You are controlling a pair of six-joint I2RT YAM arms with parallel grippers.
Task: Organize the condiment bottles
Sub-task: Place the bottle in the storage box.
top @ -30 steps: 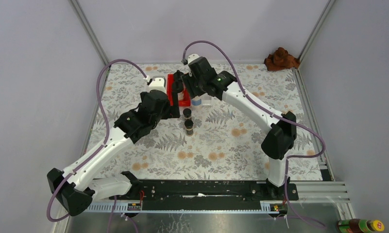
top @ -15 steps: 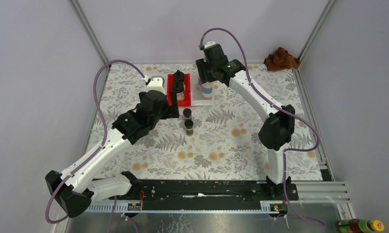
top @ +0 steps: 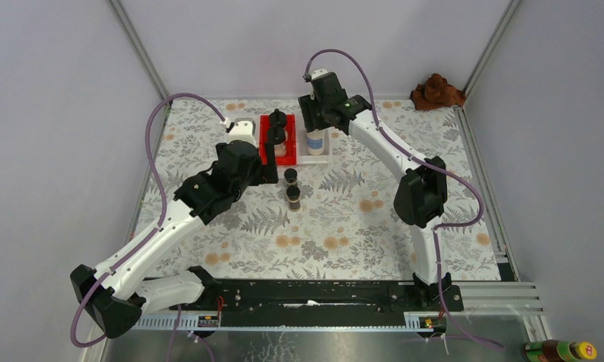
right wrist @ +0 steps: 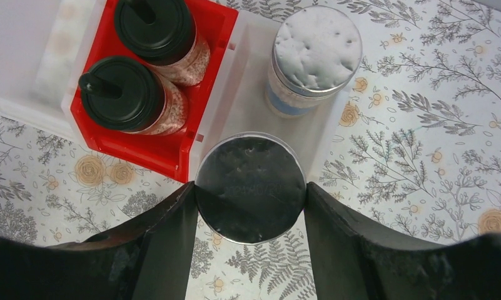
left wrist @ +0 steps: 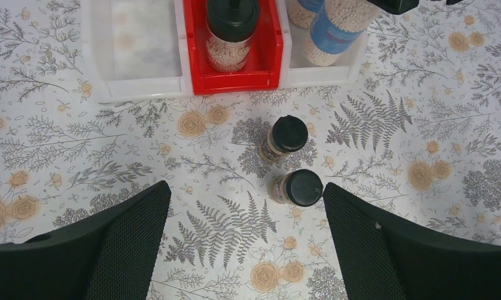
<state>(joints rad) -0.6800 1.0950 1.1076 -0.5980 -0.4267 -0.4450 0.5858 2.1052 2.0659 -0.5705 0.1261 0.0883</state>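
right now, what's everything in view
slim jars: 2, dark brown, black caps, on table before red bin
domed-cap jars: 2, clear, black caps, in red bin
silver-lidded jars: 2, blue labels, one in right white bin, one gripped at its near end
red bin: 1, between the white bins
white bins: 2, flanking it
bottle: 1, brown, yellow cap, lying off-table near right
cloth: 1, brown, far right corner
table: 1, floral
left gripper: open, above slim jars
right gripper: shut on silver-lidded jar

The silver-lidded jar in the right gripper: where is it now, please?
In the right wrist view, the held jar is at the white bin's near end, right of the red bin, before the other silver-lidded jar.
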